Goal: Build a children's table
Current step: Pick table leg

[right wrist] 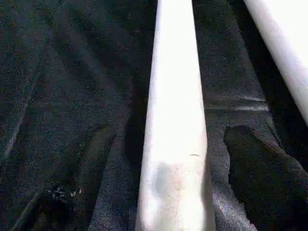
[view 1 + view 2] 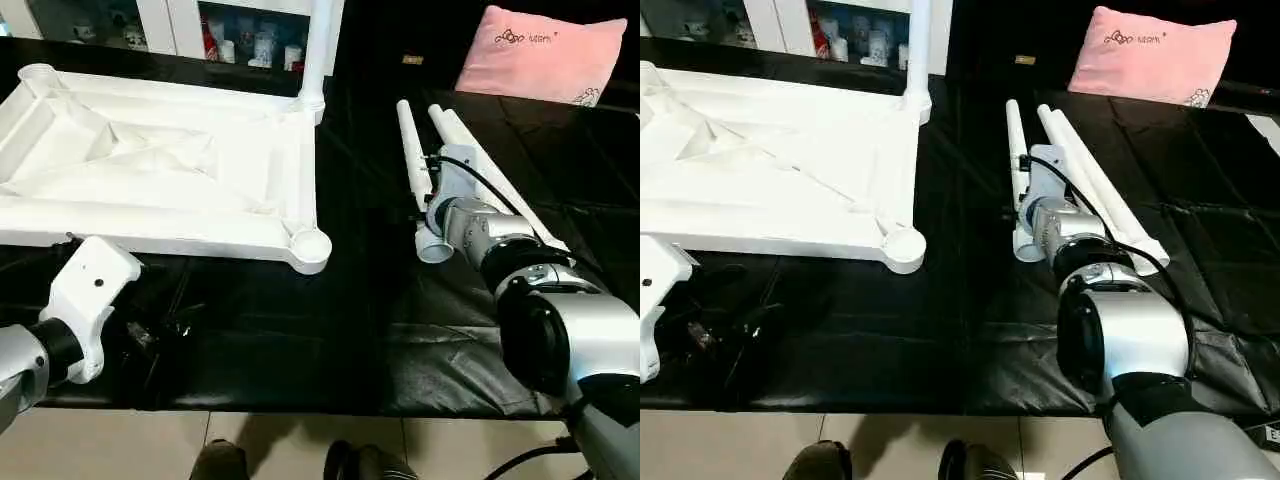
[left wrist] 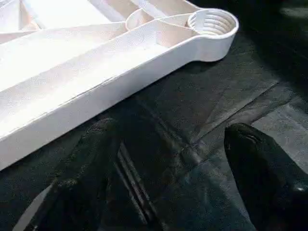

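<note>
Tiled floor (image 2: pixel 300 430) fronts black-covered table (image 2: pixel 350 340); cabinet (image 2: pixel 180 25) behind.

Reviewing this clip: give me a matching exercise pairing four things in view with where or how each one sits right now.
Things:
1. tabletop
2. standing leg
3. pink pillow
4. right gripper

States:
A. upright in a far corner socket
B. far right, at the black surface's back edge
C. underside up, ribs showing
D. fingers apart on either side of a lying leg

Pairs: 1-C, 2-A, 3-B, 4-D
</note>
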Available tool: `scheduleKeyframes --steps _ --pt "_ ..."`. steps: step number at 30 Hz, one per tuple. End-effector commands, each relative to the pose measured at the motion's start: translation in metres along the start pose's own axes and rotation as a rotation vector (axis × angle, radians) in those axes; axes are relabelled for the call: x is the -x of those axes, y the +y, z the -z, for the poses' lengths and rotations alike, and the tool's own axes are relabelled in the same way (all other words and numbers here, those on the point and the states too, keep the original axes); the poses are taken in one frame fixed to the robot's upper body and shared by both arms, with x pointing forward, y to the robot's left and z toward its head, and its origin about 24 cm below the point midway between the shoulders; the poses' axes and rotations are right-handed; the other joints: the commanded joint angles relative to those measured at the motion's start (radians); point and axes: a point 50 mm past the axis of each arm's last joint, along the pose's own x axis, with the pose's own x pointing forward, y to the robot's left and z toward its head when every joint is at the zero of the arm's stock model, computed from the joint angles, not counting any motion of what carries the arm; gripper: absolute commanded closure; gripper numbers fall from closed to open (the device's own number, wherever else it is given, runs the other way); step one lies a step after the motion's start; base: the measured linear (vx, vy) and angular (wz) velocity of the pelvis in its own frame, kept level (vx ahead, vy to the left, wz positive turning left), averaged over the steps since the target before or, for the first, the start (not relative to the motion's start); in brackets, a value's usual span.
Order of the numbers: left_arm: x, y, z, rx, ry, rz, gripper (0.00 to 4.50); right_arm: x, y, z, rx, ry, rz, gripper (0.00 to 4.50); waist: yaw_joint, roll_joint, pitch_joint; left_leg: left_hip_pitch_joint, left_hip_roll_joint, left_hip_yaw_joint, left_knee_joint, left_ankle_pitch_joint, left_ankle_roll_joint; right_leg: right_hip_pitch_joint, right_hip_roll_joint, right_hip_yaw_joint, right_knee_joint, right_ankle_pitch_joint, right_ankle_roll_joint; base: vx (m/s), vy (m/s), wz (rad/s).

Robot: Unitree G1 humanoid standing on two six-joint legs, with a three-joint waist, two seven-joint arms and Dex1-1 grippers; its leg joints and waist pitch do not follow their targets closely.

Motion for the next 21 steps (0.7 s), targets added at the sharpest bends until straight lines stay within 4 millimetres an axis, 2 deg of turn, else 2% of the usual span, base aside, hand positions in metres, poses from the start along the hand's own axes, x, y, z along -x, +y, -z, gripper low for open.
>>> scheduleKeyframes --steps 1,3,5,6,9,11,14,19,20,21 --pt "0.002 -0.003 -0.004 -0.017 -0.003 0.007 0.28 0.000 -0.008 0.017 -0.050 0.087 0.005 0.82 -0.002 0.026 -0.048 0.005 0.017 -0.005 -0.082 -0.231 -0.004 0.059 -0.067 0.069 -0.068 -0.296 -0.133 0.000 0.000 0.00" --pt "0.002 -0.003 -0.004 -0.019 -0.002 0.010 0.06 0.000 -0.009 0.018 -0.057 0.094 0.002 0.99 -0.002 0.024 -0.048 0.005 0.016 -0.004 -0.082 -0.226 -0.003 0.059 -0.066 0.070 -0.068 -0.292 -0.134 0.000 0.000 0.00" --pt "0.002 -0.003 -0.005 -0.020 -0.001 0.012 0.06 0.000 -0.011 0.019 -0.069 0.103 0.002 0.99 -0.001 0.024 -0.050 0.004 0.016 -0.005 -0.082 -0.218 -0.003 0.062 -0.067 0.070 -0.068 -0.289 -0.135 0.000 0.000 0.00" --pt "0.002 -0.002 -0.005 -0.021 -0.001 0.012 0.00 0.000 -0.012 0.020 -0.078 0.110 0.005 1.28 -0.001 0.023 -0.049 0.005 0.016 -0.004 -0.081 -0.216 -0.003 0.061 -0.067 0.070 -0.068 -0.286 -0.135 0.000 0.000 0.00" --pt "0.002 -0.002 -0.006 -0.023 0.002 0.014 0.00 0.000 -0.015 0.022 -0.098 0.123 0.015 1.40 -0.002 0.023 -0.051 0.005 0.016 -0.004 -0.082 -0.217 -0.005 0.061 -0.067 0.069 -0.068 -0.290 -0.135 0.000 0.000 0.00" --pt "0.002 -0.003 -0.006 -0.024 0.004 0.018 0.00 0.001 -0.017 0.024 -0.109 0.130 0.021 1.75 -0.001 0.023 -0.050 0.005 0.017 -0.005 -0.082 -0.218 -0.006 0.061 -0.067 0.069 -0.068 -0.290 -0.136 0.000 0.000 0.00" --pt "0.002 -0.003 -0.006 -0.026 0.009 0.029 0.00 0.001 -0.019 0.025 -0.126 0.138 0.029 1.86 -0.001 0.025 -0.052 0.005 0.017 -0.004 -0.081 -0.214 -0.009 0.061 -0.067 0.069 -0.067 -0.282 -0.138 0.000 0.000 0.00" --pt "0.001 -0.003 -0.006 -0.027 0.010 0.037 0.00 0.001 -0.021 0.027 -0.143 0.145 0.039 2.30 -0.001 0.024 -0.054 0.006 0.017 -0.004 -0.081 -0.217 -0.012 0.061 -0.067 0.069 -0.067 -0.283 -0.138 0.000 0.000 0.00" --pt "0.000 -0.004 -0.006 -0.027 0.010 0.040 0.00 0.001 -0.022 0.027 -0.149 0.147 0.041 2.54 -0.001 0.024 -0.055 0.005 0.017 -0.004 -0.081 -0.211 -0.014 0.062 -0.067 0.069 -0.066 -0.273 -0.140 0.000 0.000 0.00" --pt "0.000 -0.004 -0.006 -0.026 0.010 0.044 0.00 0.001 -0.022 0.028 -0.154 0.148 0.042 2.54 -0.001 0.024 -0.055 0.005 0.017 -0.004 -0.081 -0.211 -0.014 0.062 -0.067 0.069 -0.066 -0.273 -0.140 0.000 0.000 0.00"
